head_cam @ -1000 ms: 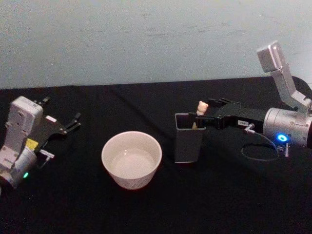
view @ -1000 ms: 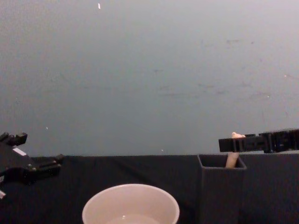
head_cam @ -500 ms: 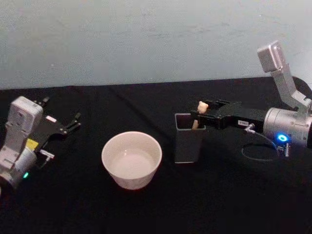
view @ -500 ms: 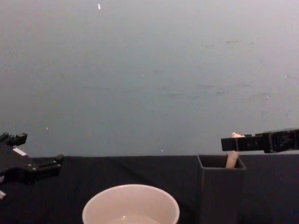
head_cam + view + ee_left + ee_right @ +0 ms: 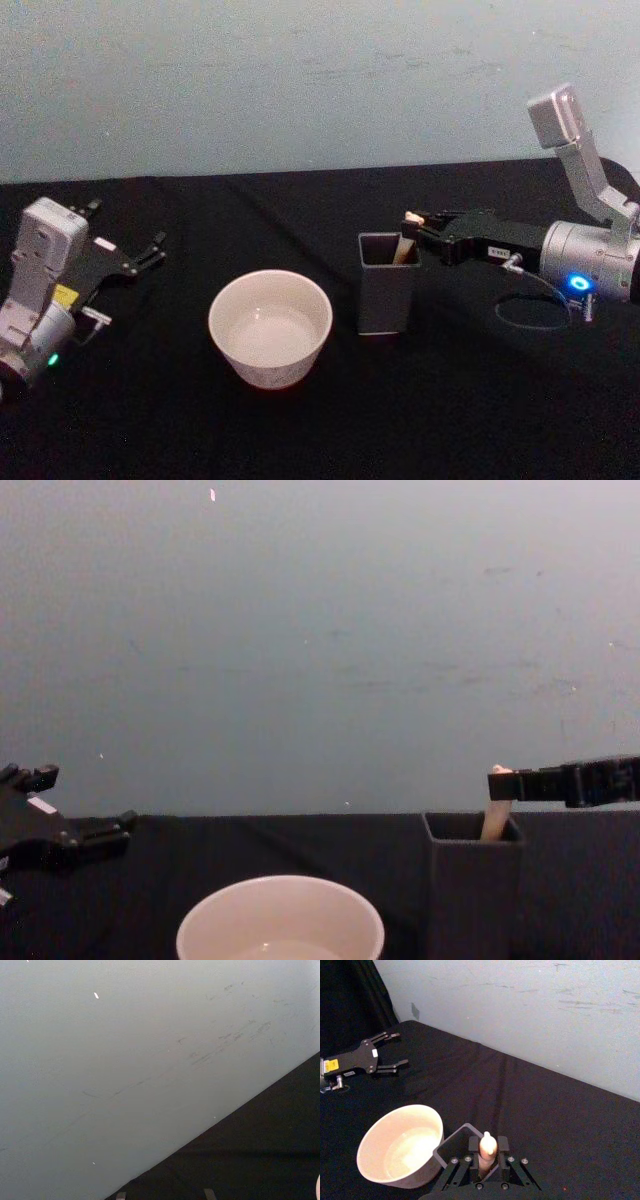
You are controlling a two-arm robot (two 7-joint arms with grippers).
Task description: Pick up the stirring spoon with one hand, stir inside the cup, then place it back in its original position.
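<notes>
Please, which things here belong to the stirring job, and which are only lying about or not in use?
For the job: the stirring spoon, standing in the dark holder; the cup; the right gripper at the spoon's handle.
Not in use: the left gripper, parked at the left; the black table cloth; a cable loop by the right arm.

Head cam: high, angled down over the whole table point(image 5: 450, 400), wall point(image 5: 300, 80) behind. Chest cam: low, near tabletop level, facing the wall, cup point(image 5: 280, 920) close at the bottom edge. Left wrist cam: tilted, mostly wall, sliver of table. Right wrist cam: just behind right gripper point(image 5: 487, 1152), looking across the table. Head, chest and right wrist share cup and holder point(image 5: 387, 290).
</notes>
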